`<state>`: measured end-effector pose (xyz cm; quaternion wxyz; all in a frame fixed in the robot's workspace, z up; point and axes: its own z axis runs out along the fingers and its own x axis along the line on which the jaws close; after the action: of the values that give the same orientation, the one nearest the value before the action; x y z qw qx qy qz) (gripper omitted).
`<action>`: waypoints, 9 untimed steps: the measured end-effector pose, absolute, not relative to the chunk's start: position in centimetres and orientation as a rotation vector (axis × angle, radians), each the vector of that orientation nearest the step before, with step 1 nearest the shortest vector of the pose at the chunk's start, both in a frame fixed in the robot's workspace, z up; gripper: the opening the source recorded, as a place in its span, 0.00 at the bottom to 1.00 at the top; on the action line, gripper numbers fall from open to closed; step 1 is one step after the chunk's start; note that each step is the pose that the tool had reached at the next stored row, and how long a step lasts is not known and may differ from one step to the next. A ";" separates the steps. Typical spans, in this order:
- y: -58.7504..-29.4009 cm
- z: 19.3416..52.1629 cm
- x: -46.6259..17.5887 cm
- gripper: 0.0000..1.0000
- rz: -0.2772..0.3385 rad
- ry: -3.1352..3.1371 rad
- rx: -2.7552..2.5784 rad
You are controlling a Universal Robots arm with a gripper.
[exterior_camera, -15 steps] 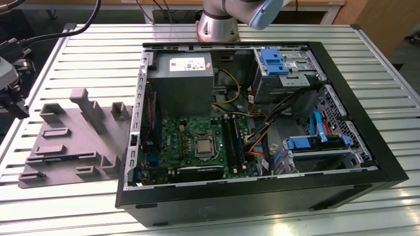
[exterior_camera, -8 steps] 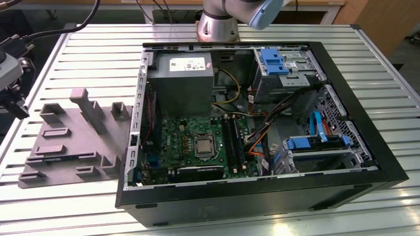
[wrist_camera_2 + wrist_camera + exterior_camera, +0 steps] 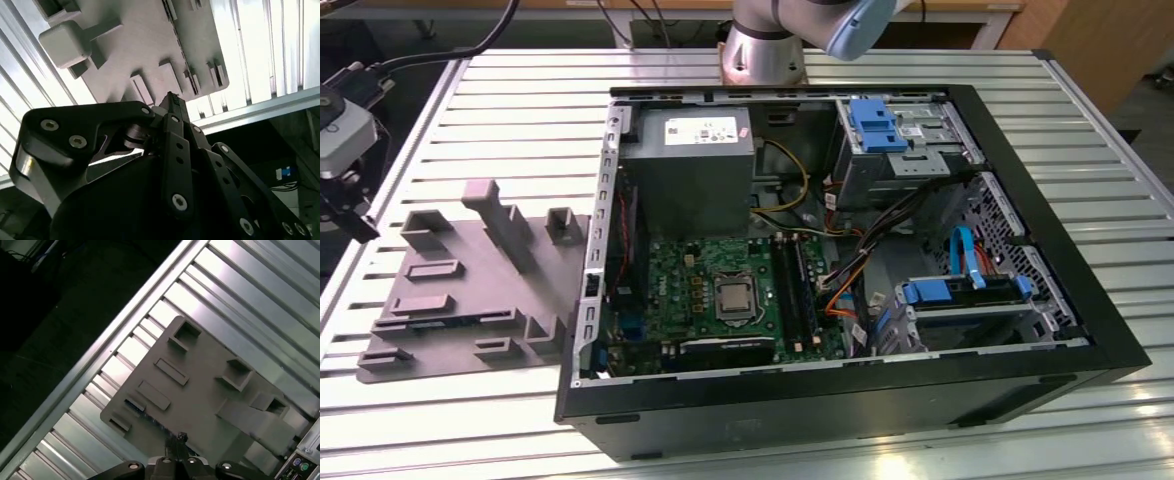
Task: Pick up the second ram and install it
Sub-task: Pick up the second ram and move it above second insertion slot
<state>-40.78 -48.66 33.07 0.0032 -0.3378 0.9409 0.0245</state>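
One gripper hangs over the grey holder tray, its pincer tips drawn together with nothing seen between them. A thin dark-blue edge sunk in a tray slot near the tips looks like the second ram, though I cannot be sure. The tray lies on the slatted table, on the exterior view's left of the open computer case. The power supply carries a white label with unreadable print.
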 end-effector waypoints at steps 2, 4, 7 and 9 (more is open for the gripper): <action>-48.7 33.0 -40.8 0.11 0.077 2.931 -1.111; -48.7 33.0 -40.8 0.11 0.077 2.912 -1.164; -48.7 33.0 -40.8 0.11 0.077 2.880 -1.244; -48.7 33.0 -40.8 0.11 0.077 2.858 -1.296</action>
<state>-40.78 -48.66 32.96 0.0013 -0.4130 0.9104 0.0246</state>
